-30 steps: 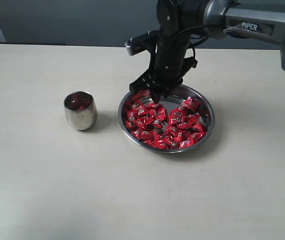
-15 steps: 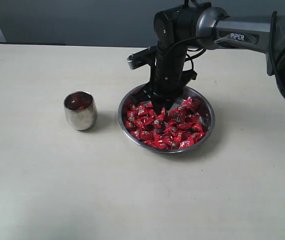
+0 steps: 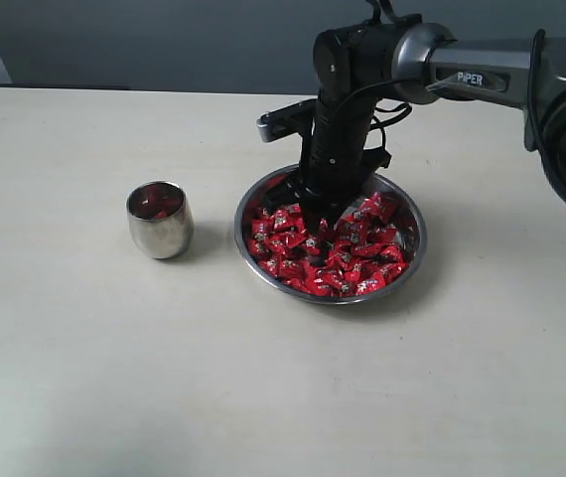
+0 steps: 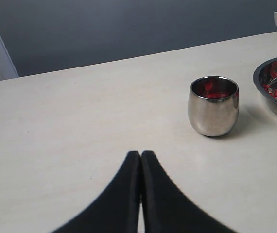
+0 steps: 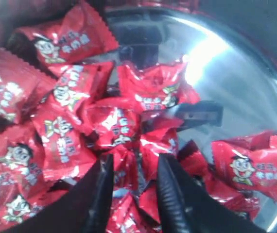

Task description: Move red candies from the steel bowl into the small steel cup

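Few candies (image 3: 158, 206) lie in the cup (image 3: 160, 235); most fill the bowl (image 3: 417, 237) at its 3 o'clock, where the right gripper (image 5: 136, 164) stands half-open astride one.

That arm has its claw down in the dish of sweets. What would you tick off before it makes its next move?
1. Jaws of the right gripper open, down among the red crinkle-wrapped candies: ok.
2. Only one candy between the jaws: cannot tell, the wrappers crowd together.
3. The wide shallow steel bowl level: ok.
4. The small rounded steel cup upright, with room inside: ok.
5. The left gripper shut, apart from the cup: ok.
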Tool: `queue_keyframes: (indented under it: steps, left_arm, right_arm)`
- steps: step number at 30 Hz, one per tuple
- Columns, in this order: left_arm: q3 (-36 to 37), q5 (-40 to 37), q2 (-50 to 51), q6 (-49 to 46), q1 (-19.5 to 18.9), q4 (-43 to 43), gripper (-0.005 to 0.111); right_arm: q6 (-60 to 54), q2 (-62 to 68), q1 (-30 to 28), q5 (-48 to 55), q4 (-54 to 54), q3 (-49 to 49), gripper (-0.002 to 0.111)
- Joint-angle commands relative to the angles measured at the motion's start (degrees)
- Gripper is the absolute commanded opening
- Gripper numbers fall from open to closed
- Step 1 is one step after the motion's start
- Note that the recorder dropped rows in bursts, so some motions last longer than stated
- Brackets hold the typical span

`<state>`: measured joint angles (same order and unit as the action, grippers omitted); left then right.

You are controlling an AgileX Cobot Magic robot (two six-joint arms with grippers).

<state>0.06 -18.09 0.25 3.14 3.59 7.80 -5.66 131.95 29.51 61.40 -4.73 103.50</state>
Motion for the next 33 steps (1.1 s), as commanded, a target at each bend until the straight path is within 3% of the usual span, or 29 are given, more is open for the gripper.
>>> queue_keyframes:
  steps: [1,6,11,25,30,33]
  left_arm:
    - [-0.06,0.41,-0.25,0.32,0.60,-0.02,0.000]
    - [-0.06,0.41,-0.25,0.32,0.60,-0.02,0.000]
    - [-0.06,0.41,-0.25,0.32,0.60,-0.02,0.000]
    - [-0.06,0.41,-0.25,0.32,0.60,-0.02,0.000]
    - [-0.06,0.41,-0.25,0.32,0.60,-0.02,0.000]
    - [-0.06,0.41,-0.25,0.32,0.60,-0.02,0.000]
  right_arm:
    - [-1.90,1.44,-0.36,-0.38,-2.29,0.17,0.031]
    - [-1.90,1.42,-0.36,-1.12,-1.78,0.17,0.028]
    - [-1.90,1.34,-0.36,-1.87,-1.78,0.17,-0.001]
    - [-2.49,-5.09,-0.36,-2.27,-0.73,0.17,-0.001]
    - [-4.11,-6.74,-0.36,2.60,-1.65,0.17,-0.001]
    - [-7.20,-5.88,-0.36,8.56,-1.99,0.17,0.010]
